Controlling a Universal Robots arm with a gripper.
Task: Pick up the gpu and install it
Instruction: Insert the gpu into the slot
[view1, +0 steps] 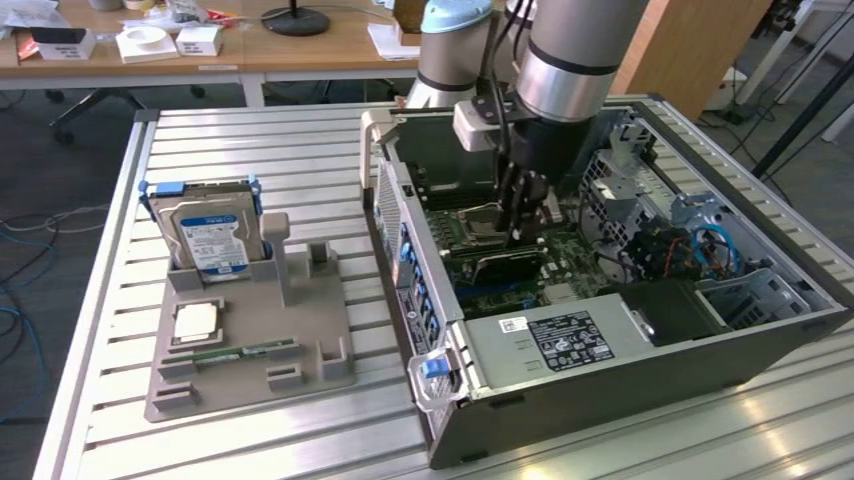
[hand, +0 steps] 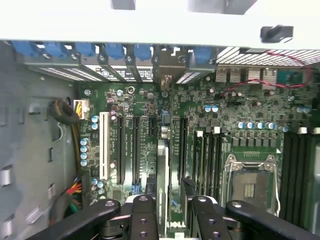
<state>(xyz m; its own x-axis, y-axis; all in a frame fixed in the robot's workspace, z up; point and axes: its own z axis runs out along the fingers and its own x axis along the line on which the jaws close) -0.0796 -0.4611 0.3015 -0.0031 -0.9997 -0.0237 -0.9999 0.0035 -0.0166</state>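
Technician A: While the arm is reaching down into the open computer case (view1: 747, 340), where is the gpu sitting?

Technician B: The gpu (view1: 510, 266) is standing on edge over the motherboard (hand: 240, 110), just below the gripper (view1: 523, 228). In the wrist view the card (hand: 163, 175) is running edge-on between the fingers (hand: 143, 220), along the expansion slots (hand: 135, 150) and toward the rear brackets at 12 o'clock.

Technician A: What is the end effector doing?

Technician B: The fingers are standing apart with a gap on each side of the card, so the gripper is judged not to be clamping it.

Technician A: How far along is the procedure?

Technician B: Pickup is judged complete: the card is sitting inside the chassis, not on the gray fixture tray (view1: 247, 385) at 9 o'clock of the case. That tray is holding the hard drive (view1: 211, 238) and the memory stick (view1: 230, 354). Installation is appearing partial. The card is lining up with a slot, but whether its edge is seating fully cannot be told. Release is done.
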